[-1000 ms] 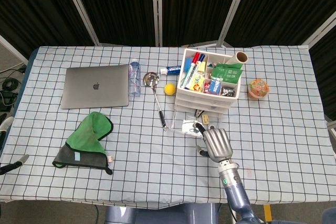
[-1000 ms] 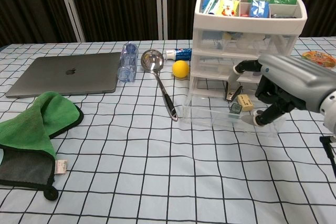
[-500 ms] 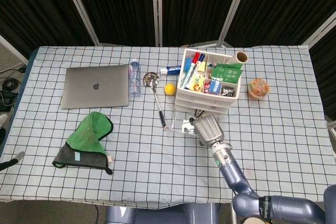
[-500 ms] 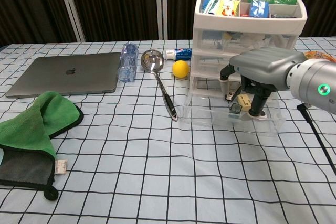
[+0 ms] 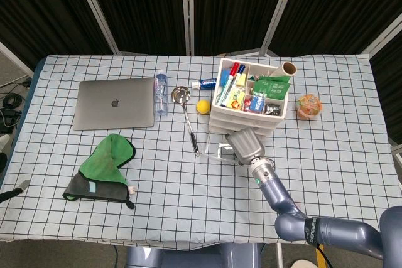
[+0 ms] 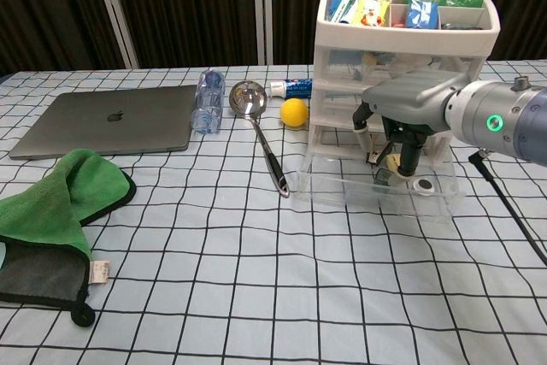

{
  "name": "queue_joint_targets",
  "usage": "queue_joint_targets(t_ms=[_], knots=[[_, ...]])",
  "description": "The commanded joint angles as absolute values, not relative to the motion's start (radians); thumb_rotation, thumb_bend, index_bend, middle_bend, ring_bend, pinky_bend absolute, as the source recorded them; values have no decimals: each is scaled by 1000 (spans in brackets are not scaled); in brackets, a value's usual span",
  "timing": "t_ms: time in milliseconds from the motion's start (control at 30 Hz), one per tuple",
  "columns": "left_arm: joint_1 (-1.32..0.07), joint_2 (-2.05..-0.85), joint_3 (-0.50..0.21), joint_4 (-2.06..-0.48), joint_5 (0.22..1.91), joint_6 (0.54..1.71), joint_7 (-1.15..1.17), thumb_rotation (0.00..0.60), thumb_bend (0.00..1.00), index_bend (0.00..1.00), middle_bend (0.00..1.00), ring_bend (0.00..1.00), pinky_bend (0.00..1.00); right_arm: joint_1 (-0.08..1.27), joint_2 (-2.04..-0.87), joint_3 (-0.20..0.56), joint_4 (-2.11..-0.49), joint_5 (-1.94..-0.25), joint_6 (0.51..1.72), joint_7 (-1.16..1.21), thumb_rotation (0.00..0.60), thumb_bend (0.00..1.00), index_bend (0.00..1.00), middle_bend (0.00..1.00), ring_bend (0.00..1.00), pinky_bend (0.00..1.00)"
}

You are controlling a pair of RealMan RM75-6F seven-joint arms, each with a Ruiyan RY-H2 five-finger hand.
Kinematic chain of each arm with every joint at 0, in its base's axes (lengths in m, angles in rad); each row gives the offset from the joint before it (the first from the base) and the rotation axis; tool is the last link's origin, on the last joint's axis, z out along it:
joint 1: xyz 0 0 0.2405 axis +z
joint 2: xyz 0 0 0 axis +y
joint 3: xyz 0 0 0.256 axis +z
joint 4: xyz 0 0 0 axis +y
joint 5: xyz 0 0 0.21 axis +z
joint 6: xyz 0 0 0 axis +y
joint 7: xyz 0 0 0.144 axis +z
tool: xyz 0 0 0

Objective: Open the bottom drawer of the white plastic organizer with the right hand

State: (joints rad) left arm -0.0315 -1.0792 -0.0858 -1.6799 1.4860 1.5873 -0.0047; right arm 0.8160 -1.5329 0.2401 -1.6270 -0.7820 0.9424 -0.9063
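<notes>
On the checked worktop [image 5: 326,174], a closed grey laptop [image 5: 115,103] marked with an apple logo is seen at nine o'clock of the white plastic organizer [image 5: 250,100]. The organizer's clear bottom drawer [image 6: 342,184] is pulled out toward six o'clock. The right hand [image 6: 412,108] is held over it with fingers [image 6: 407,158] curled down inside; whether anything is gripped cannot be told.

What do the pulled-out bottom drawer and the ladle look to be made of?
The drawer looks like clear, glossy plastic: the tablecloth grid and the small items inside show through its walls. The ladle looks like polished metal, probably steel, going by its bright silvery reflections.
</notes>
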Motion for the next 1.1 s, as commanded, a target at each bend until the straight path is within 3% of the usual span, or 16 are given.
queue_joint_targets(t_ms=[33, 867, 1100], knots=[[-36, -1077, -82, -1683, 1489, 1579, -6, 600, 0, 0, 0, 0, 0, 826, -1534, 233, -1610, -774, 925, -882, 600, 16, 502, 1000, 1000, 828], [-45, -1088, -87, -1683, 1468, 1561, 24, 600, 0, 0, 0, 0, 0, 862, -1511, 155, -1477, -875, 821, -654, 600, 9, 522, 1000, 1000, 828], [-49, -1090, -89, -1681, 1458, 1552, 27, 600, 0, 0, 0, 0, 0, 861, -1529, 144, -1442, -921, 815, -584, 600, 0, 483, 1000, 1000, 828]])
